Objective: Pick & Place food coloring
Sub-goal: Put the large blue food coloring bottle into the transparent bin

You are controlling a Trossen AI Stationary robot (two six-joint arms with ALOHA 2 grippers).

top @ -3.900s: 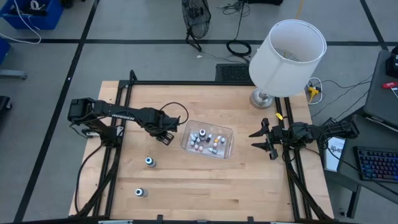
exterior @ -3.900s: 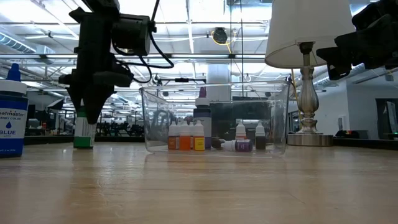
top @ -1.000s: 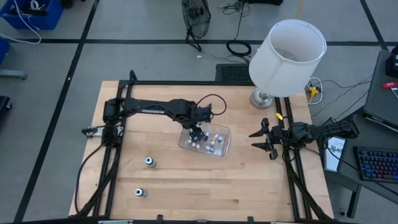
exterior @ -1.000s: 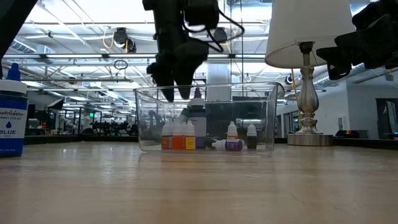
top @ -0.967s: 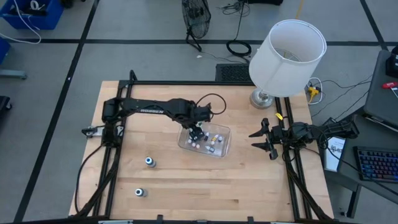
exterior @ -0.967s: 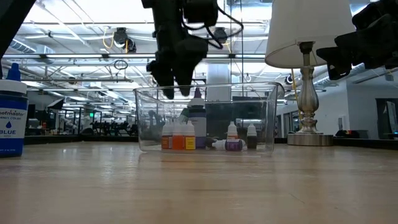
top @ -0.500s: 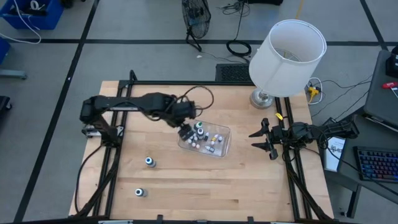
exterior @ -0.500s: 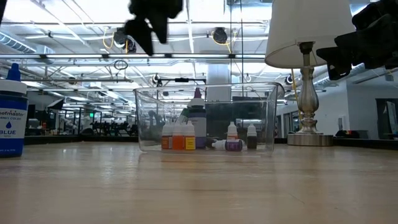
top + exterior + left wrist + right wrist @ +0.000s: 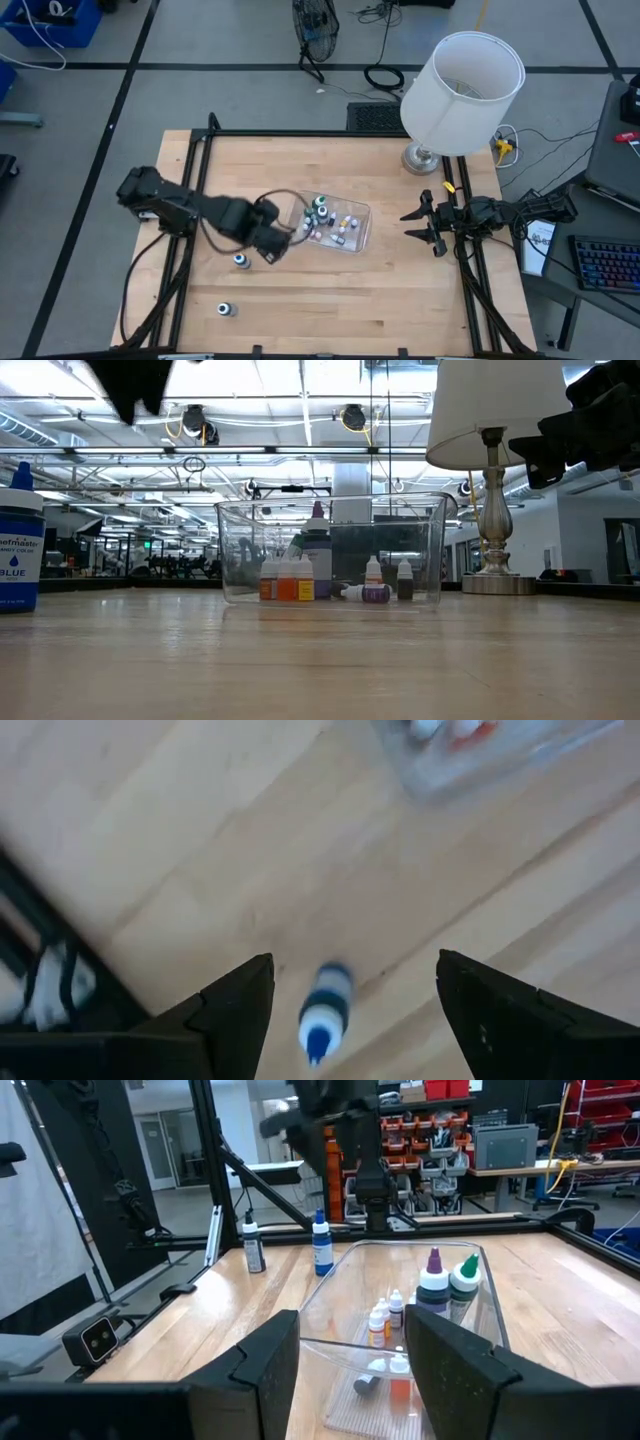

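Hovering left of centre, the left gripper (image 9: 268,247) points down, fingers wide and empty, above a blue-capped bottle (image 9: 240,260). More bottles (image 9: 330,225) fill the tub (image 9: 361,228) mid-frame. Right gripper (image 9: 420,224), spread too, waits right.

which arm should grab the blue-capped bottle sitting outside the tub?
Left. The left gripper is open well above the blue-capped bottle, which shows between its fingers in the wrist view. The right gripper waits beyond the tub.
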